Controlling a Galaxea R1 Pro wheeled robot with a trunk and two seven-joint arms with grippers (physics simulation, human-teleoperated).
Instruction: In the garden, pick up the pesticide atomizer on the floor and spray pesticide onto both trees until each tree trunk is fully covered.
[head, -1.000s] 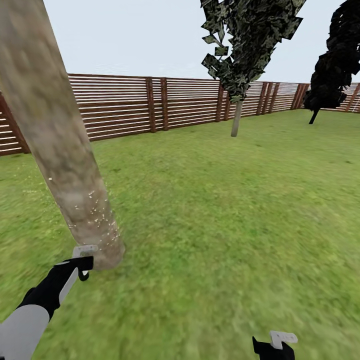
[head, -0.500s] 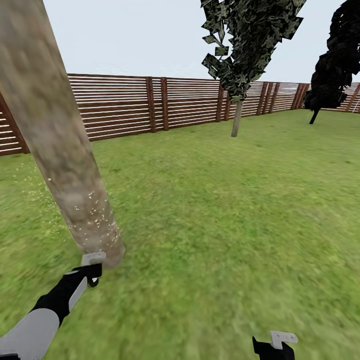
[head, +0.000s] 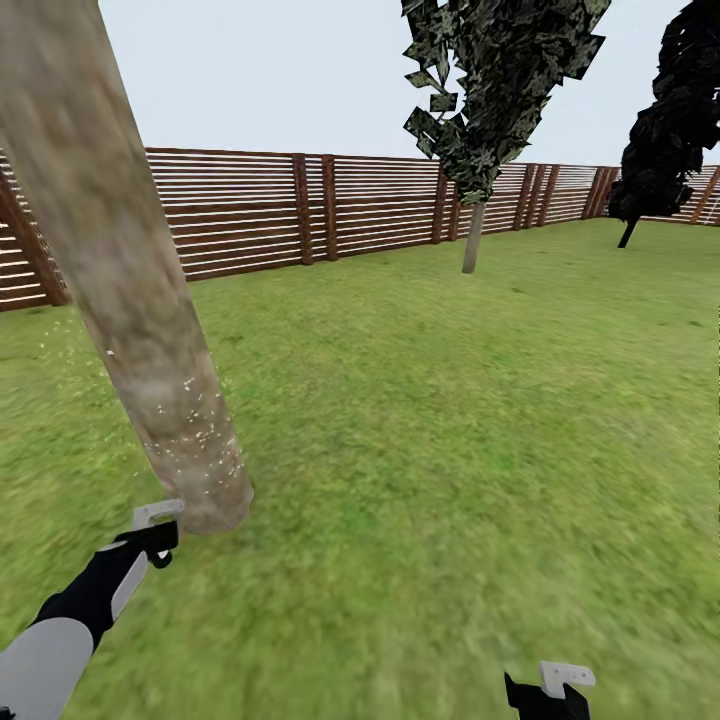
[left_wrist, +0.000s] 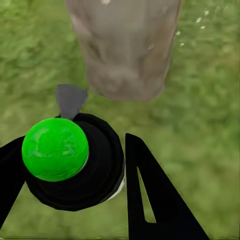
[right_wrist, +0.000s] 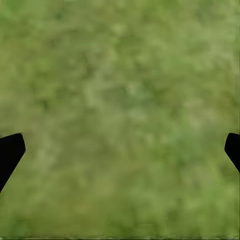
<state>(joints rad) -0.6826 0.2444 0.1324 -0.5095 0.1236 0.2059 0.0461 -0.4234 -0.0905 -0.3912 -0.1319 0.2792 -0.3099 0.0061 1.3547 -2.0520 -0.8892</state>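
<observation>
left wrist view: left gripper (left_wrist: 75, 170) clamped on pesticide atomizer (left_wrist: 65, 155), tree trunk (left_wrist: 125, 50) just ahead.

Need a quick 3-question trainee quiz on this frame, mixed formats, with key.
1. True or false: the left tool is shut on the pesticide atomizer.
2. Multiple choice: what lies under the right tool? A) stone patio B) grass floor C) wooden fence
3. Fill in: pale spray specks dot the lower part of the tree ____ beside the left tool.

Key:
1. True; in the left wrist view its fingers flank the dark bottle with the green spot.
2. B.
3. Trunk.
</observation>
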